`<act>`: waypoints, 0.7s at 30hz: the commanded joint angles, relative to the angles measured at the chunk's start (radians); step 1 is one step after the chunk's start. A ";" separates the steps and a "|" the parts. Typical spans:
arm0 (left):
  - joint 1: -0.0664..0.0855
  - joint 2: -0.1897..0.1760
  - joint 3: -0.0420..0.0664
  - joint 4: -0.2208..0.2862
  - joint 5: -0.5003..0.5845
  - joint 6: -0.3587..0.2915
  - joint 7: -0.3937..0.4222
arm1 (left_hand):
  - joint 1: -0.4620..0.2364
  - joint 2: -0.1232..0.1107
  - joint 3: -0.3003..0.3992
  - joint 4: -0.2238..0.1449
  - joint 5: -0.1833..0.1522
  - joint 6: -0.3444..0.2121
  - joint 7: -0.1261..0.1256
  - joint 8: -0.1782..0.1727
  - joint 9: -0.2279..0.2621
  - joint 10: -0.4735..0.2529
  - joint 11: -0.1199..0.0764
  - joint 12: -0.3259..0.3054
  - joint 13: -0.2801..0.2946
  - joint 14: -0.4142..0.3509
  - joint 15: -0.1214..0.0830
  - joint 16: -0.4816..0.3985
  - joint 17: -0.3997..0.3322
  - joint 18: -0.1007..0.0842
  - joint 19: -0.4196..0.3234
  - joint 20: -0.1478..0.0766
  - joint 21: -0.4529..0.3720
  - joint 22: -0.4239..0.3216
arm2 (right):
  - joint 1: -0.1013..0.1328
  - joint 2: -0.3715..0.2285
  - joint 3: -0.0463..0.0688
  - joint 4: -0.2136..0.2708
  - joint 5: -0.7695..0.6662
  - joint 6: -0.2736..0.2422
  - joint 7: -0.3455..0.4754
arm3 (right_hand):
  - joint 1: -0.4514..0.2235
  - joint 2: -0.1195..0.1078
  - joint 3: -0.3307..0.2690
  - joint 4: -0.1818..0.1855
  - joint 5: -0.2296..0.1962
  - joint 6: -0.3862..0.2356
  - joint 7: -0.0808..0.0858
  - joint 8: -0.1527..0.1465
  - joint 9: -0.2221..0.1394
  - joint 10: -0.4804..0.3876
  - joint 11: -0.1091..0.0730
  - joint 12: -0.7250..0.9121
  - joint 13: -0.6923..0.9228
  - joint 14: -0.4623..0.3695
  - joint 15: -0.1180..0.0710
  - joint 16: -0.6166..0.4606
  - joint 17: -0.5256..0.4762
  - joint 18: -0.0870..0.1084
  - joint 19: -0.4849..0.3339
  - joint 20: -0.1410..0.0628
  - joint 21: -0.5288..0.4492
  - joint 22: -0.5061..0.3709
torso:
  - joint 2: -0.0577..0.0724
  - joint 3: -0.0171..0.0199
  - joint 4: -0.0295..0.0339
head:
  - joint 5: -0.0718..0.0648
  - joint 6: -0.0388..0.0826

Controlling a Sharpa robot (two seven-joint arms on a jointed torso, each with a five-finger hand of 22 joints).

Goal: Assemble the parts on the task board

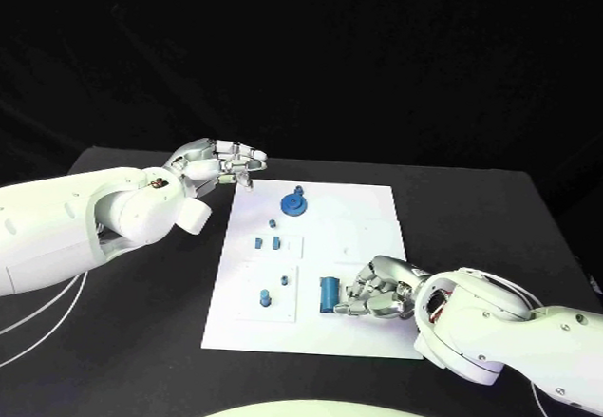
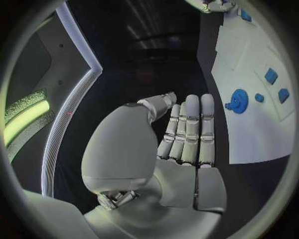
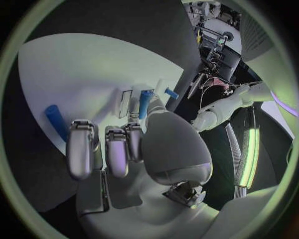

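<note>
1. Task board (image 1: 369, 222): white plate at the centre of the black desk (image 1: 493, 211), long axis running 12 to 6 o'clock in the head view. Blue parts lie along its left half.
2. Blue gear (image 1: 292, 204) sits near the board's 12 o'clock end; two small blue blocks (image 1: 270, 244) lie just below it on a raised white tile; another small blue peg (image 1: 265, 298) stands at the 7 o'clock end.
3. Blue cylinder (image 1: 330, 293) lies at about 6 o'clock on the board, just beside the fingertips of the right robot hand (image 1: 379, 288).
4. Right robot hand: fingers curled down toward the board, next to the cylinder. Whether they actually grip it, I cannot tell; the right wrist view shows the cylinder apart from the fingers (image 3: 81, 149).
5. Judgement: hand is placed to pick up or nudge the cylinder.
6. Left robot hand (image 1: 225, 166): off the board's 11 o'clock corner, fingers straight and together, holding nothing. Probably parked clear of the work.
7. Surface: matte black desk; surroundings dark, with a lit pale strip in the wrist views.
</note>
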 commanded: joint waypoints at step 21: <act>0.001 0.000 0.000 0.004 0.003 0.020 0.017 | -0.001 0.004 0.003 0.001 0.002 -0.007 0.002 0.006 -0.002 -0.006 -0.002 0.008 -0.002 -0.006 0.000 -0.007 -0.002 0.016 -0.001 -0.002 -0.006 -0.001 | 0.010 -0.050 0.000 0.020 0.033 -0.056 0.095 | 0.004 -0.011 0.002 0.008 0.005 -0.031 0.014 -0.025 -0.009 0.035 0.007 -0.019 0.106 0.100 -0.001 -0.003 0.241 -0.006 0.048 -0.001 -0.036 0.211 | -0.002 -0.0011 -0.0002 | -0.005 0.004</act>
